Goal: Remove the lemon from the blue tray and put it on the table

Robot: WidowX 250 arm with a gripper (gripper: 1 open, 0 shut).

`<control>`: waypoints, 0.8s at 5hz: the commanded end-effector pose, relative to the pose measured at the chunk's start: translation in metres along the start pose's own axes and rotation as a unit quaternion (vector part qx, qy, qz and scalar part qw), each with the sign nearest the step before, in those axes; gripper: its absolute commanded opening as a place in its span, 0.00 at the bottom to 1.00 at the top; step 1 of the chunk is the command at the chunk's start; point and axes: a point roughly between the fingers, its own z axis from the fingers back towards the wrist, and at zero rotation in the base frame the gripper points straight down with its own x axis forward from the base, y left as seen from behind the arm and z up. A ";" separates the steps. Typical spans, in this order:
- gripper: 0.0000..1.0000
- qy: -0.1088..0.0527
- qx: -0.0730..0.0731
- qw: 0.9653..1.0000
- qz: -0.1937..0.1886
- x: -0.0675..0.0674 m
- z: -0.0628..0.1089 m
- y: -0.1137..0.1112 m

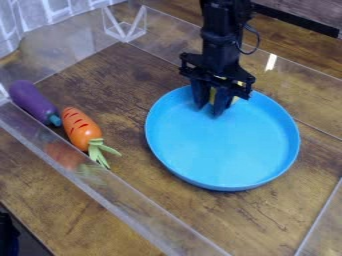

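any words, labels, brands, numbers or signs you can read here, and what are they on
None that can be read.
The blue tray, the carrot and the purple vegetable show no lettering.
The dark hand is too small and blurred to tell whether it carries any marking.

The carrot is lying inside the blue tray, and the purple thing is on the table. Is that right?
Not quite: the carrot isn't inside the blue tray. The camera view shows it lying on the table, off to the left of the tray and next to the purple thing. The purple thing is on the table, just like you said.
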 end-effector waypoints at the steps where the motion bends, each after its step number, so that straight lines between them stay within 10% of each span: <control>1: 1.00 -0.028 -0.001 1.000 0.011 0.007 0.017 0.009; 4: 1.00 -0.034 -0.013 0.999 0.011 0.011 0.025 0.004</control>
